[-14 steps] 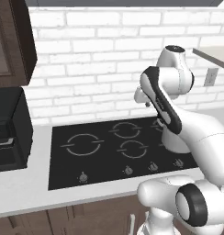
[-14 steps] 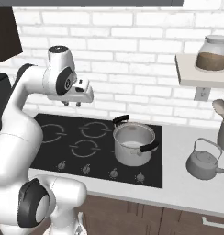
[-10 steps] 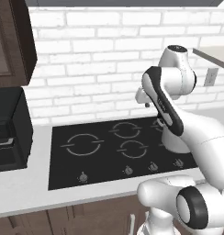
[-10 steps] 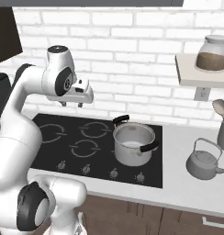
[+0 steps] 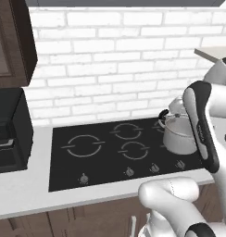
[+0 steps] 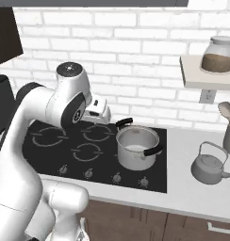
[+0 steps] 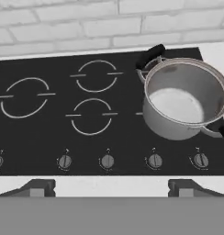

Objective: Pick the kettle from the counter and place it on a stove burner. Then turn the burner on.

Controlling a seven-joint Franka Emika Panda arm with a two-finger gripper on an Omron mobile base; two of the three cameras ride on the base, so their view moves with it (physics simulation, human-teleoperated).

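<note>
My gripper (image 7: 111, 187) hangs wide and empty above the cooktop's (image 6: 44, 150) front edge, the kettle off to my right.

Nearest, the knob row (image 7: 108, 161); beyond it the steel pot (image 6: 137, 148). The kettle (image 6: 209, 165) stands upright on the counter (image 6: 183, 188), past the pot, spout pointing right, well apart from my fingers.
</note>
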